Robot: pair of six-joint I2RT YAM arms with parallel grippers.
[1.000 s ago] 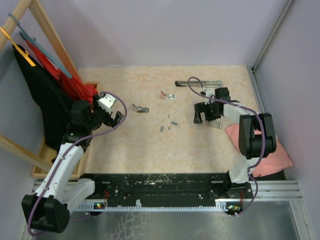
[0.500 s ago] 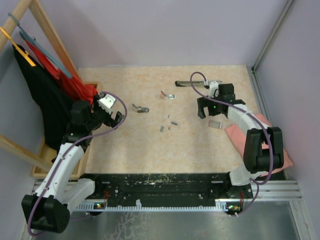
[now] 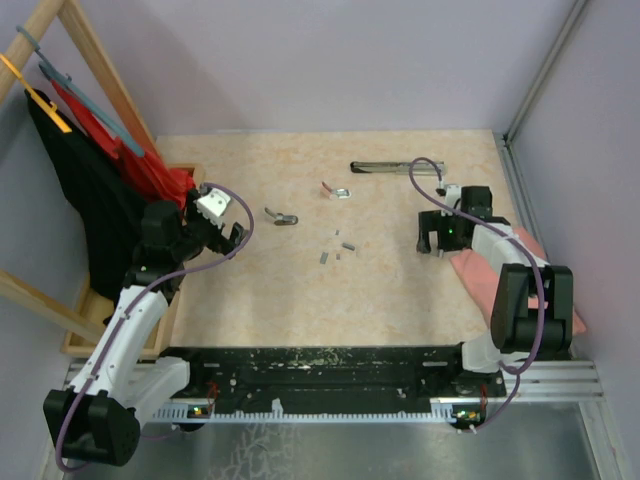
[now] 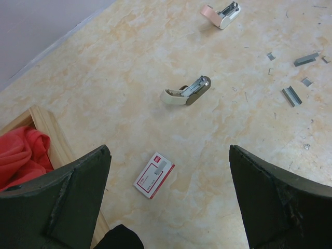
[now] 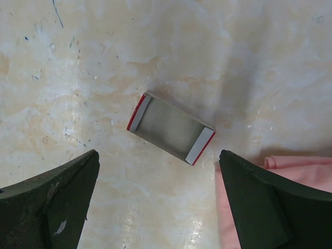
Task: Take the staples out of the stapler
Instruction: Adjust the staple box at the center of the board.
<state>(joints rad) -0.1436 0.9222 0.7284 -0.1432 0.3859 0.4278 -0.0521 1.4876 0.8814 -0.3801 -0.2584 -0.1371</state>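
**A:** Where are the staples?
**B:** The short dull-grey metal staple strips point(image 3: 340, 250) lie loose mid-tabletop point(image 3: 300, 290), with nothing gripping them.
**A:** Staplers?
**B:** The cream-and-olive mini stapler point(image 4: 185, 92) lies left of the strips, metal channel showing. The pink-and-white mini stapler point(image 4: 222, 14) is farther back.
**A:** And the left side?
**B:** Jaws of the left end effector point(image 4: 168, 155) are spread wide and empty, above a closed red-and-white cardboard box point(image 4: 153, 175).
**A:** Right?
**B:** The right end effector point(image 5: 158, 155) is also wide apart and empty, over an open red-edged box point(image 5: 170, 128) just beside the pink cloth point(image 5: 290, 176), right of the strips.
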